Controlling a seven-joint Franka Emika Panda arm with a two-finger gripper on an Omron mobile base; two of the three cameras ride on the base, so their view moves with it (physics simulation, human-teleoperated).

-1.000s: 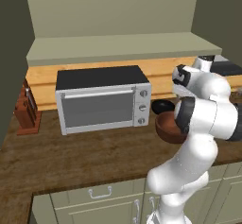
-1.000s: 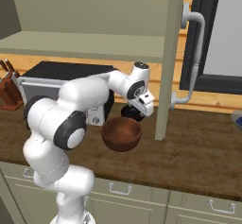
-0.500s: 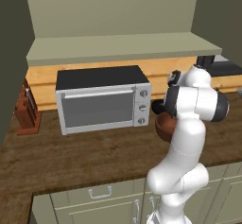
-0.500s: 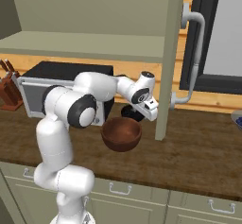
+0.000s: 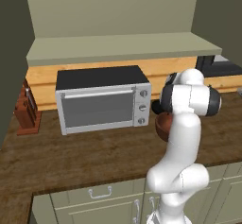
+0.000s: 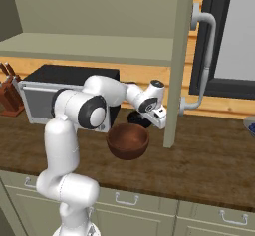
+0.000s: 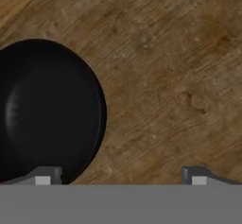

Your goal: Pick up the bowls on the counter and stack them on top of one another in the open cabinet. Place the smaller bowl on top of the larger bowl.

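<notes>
The counter (image 6: 209,165) carries the toaster oven (image 5: 101,100) and, just right of it, the larger bowl (image 6: 128,141) — reddish-brown, upright, in front of the arm's wrist. Behind it sits the smaller bowl (image 7: 47,109), near-black, under the gripper (image 7: 120,176), whose fingers stand spread wide, grasping nothing — one tip over the bowl's rim.

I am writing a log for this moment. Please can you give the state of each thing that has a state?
end effector: open, holding nothing, above the counter.
smaller bowl: upright, empty, on the counter.
larger bowl: upright, empty, on the counter.
open cabinet: door open, no bowl on its shelf yet.
toaster oven: door closed.
</notes>
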